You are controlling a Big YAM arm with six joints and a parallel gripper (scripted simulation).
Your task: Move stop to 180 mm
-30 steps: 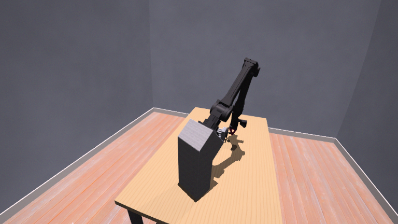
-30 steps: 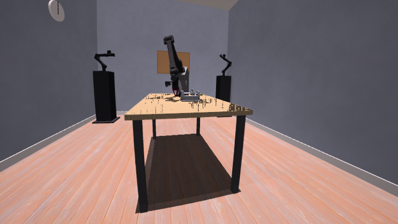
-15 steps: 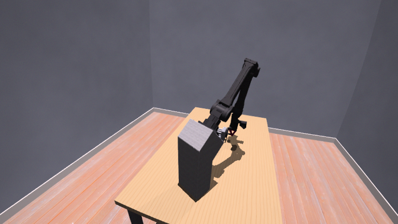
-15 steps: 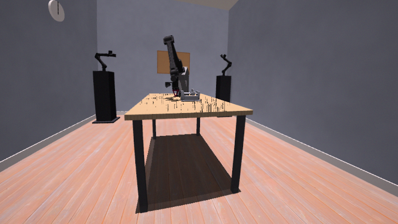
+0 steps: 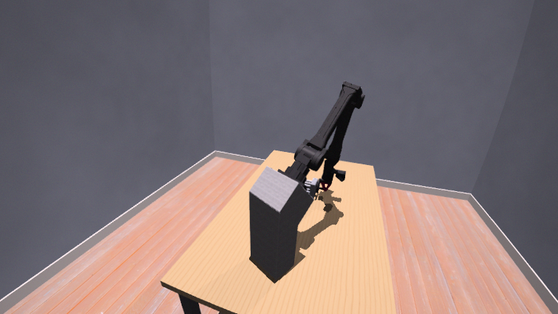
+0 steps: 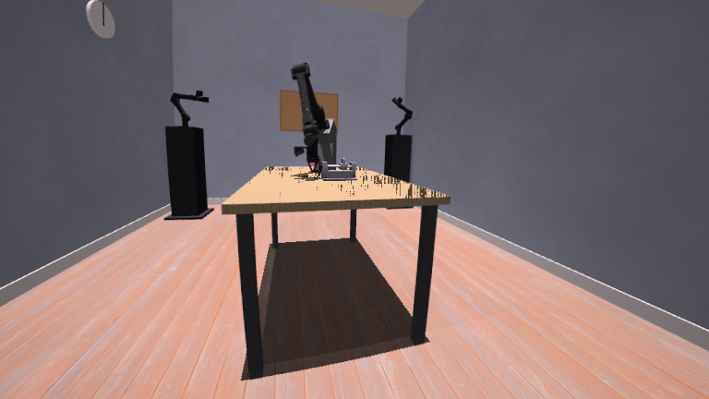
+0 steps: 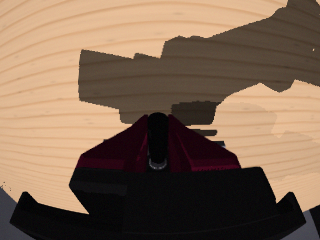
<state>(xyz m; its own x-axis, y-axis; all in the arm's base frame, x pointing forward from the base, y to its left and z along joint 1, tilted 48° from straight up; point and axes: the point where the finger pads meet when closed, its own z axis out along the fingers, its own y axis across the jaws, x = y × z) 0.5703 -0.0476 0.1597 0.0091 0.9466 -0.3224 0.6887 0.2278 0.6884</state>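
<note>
My gripper [image 7: 158, 121] points down at the table, its dark red fingers shut on a thin black handwheel handle [image 7: 158, 142] that stands between them. In the top view the gripper [image 5: 325, 186] hangs next to the grey handwheel [image 5: 312, 187] at the end of the stop fixture, close above the table top. In the exterior view the grey stop fixture [image 6: 339, 171] lies on the table just right of the gripper [image 6: 312, 165]. The scale and the stop's position are too small to read.
A tall dark grey block with a slanted top [image 5: 276, 228] stands on the table and hides most of the fixture in the top view. Two black pedestals with camera arms [image 6: 184, 170] [image 6: 398, 156] stand on the floor beyond the table.
</note>
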